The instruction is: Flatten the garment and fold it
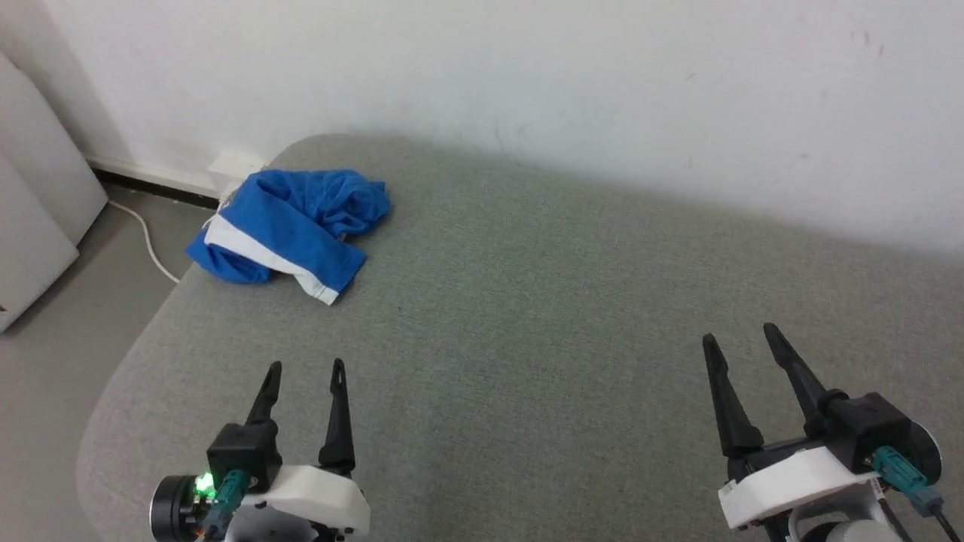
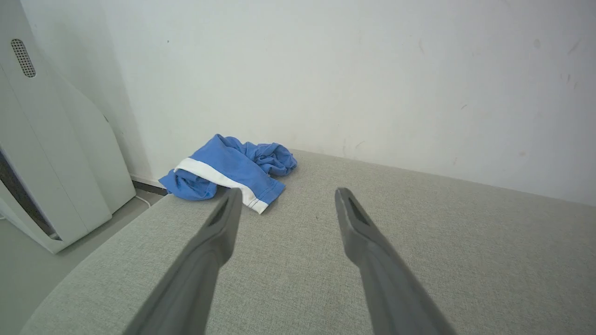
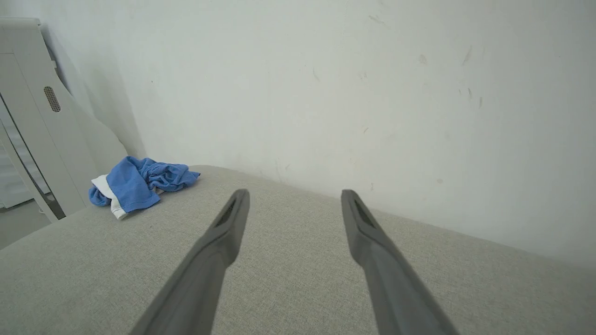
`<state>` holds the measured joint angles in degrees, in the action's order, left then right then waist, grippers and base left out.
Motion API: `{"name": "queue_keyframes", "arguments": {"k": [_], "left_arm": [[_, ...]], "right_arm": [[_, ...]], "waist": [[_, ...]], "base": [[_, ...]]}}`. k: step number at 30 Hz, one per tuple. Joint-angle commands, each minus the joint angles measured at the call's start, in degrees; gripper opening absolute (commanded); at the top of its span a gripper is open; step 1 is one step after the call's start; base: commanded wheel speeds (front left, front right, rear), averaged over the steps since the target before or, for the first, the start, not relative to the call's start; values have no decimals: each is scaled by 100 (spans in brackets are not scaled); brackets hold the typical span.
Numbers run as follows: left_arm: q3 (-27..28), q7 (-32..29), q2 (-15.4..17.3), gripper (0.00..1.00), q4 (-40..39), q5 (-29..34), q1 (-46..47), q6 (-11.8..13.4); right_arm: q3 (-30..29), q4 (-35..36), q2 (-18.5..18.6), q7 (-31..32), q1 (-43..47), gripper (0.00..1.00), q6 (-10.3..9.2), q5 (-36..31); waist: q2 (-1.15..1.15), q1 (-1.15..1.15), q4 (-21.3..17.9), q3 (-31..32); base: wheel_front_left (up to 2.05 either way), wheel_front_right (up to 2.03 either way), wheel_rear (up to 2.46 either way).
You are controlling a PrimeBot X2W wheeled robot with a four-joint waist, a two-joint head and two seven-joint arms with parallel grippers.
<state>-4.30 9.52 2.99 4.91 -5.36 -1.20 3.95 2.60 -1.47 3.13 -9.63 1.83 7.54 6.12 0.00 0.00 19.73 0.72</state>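
**Garment bunched at far left corner, both end effectors open and empty**

A white cabinet-like unit (image 1: 38,196) is being seen at the far left, standing on the floor beside the counter (image 1: 527,339). A white cable (image 1: 147,241) is being trailed across the floor between the two.

The garment (image 1: 290,226) is being carried on the counter's far left corner, close to the wall (image 1: 527,75). It is lying in a crumpled heap, not flattened and not folded. Its white stripe (image 1: 256,252) is being shown running diagonally across the near side. One blue fold is being let lie at the counter's left edge. The same heap is being picked up by the left wrist view (image 2: 228,167) and the right wrist view (image 3: 132,184).

The left end effector (image 1: 306,365) is being held above the near left of the counter, fingers parted, nothing gripped, well apart from the garment. A green light (image 1: 202,482) is being shown on its wrist.

The right end effector (image 1: 739,333) is being held above the near right, fingers likewise spread wide, nothing between them.
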Motion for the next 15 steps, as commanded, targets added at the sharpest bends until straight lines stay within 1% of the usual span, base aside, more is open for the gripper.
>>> {"name": "queue_keyframes", "arguments": {"k": [1, 15], "left_arm": [[-39, 72, -8, 100, 15, -43, -65, 57], [-136, 239, -9, 100, 54, -115, -55, 137]], "right_arm": [[33, -24, -16, -61, 61, 100, -4, 11], [135, -114, -19, -229, 50, 100, -4, 32]], "waist": [[0, 0, 139, -21], [0, 0, 591, -45]], "base": [[0, 0, 0], [0, 0, 0]]}}
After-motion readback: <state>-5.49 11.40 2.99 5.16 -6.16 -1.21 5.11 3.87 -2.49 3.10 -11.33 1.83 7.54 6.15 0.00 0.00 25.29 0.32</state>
